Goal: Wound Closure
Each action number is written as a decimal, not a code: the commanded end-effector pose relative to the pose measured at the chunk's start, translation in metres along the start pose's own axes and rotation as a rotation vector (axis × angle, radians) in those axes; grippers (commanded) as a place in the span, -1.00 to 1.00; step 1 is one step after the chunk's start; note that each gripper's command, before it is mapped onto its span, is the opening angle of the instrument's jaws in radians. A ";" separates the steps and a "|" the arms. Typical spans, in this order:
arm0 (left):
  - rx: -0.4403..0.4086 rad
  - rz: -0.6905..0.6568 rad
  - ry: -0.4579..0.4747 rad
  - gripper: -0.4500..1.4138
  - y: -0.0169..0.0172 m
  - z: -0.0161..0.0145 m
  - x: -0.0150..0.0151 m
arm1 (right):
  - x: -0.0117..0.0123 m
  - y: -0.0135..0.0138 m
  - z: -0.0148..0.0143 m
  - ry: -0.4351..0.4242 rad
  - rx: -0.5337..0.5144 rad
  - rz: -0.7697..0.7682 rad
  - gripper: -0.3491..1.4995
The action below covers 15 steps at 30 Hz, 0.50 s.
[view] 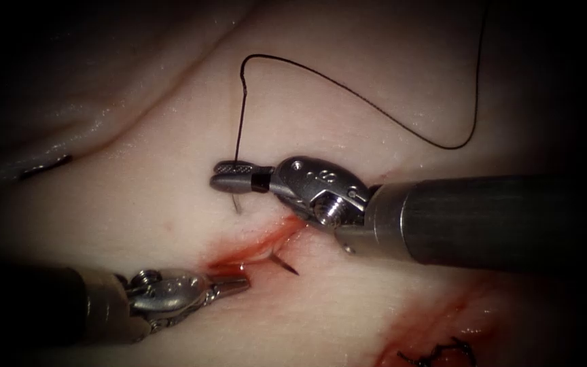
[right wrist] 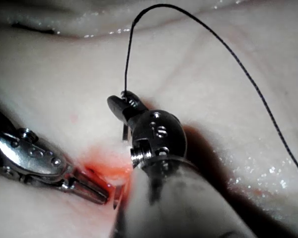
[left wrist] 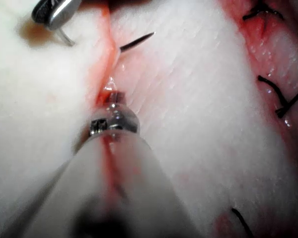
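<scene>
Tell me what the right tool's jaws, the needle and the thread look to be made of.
Right tool: bright polished metal, glinting, jaws shut on the needle's back end. Needle: thin dark metal, seemingly steel, its tip out of the tissue right of the cut. Thread: dark, fine, limp strand, material unclear.

I see the curved steel needle [view: 285,264] in the pale pork tissue [view: 171,211], between my right tool [view: 234,177] behind and left tool [view: 236,285] in front

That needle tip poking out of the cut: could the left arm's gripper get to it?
Probably yes. The needle tip sticks out of the tissue just right of the cut, and the left gripper sits close beside it, holding nothing, with nothing between them.
</scene>
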 end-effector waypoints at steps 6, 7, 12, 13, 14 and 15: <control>-0.001 0.000 -0.002 -0.64 0.0005 0.0007 -0.0006 | -0.0011 -0.0011 0.0005 -0.110 -0.035 0.146 -1.00; -0.001 0.000 -0.002 -0.64 0.0005 0.0007 -0.0006 | -0.0011 -0.0012 0.0005 -0.123 -0.045 0.148 -1.00; -0.002 0.000 -0.002 -0.64 0.0005 0.0006 -0.0005 | -0.0016 -0.0019 0.0001 -0.217 -0.094 0.181 -1.00; -0.002 0.000 -0.002 -0.64 0.0005 0.0006 -0.0005 | -0.0017 -0.0020 0.0000 -0.227 -0.097 0.197 -1.00; -0.002 0.000 -0.002 -0.64 0.0005 0.0006 -0.0006 | -0.0018 -0.0021 -0.0001 -0.241 -0.094 0.207 -1.00; -0.002 0.000 -0.002 -0.64 0.0005 0.0006 -0.0006 | -0.0020 -0.0023 -0.0002 -0.261 -0.097 0.222 -1.00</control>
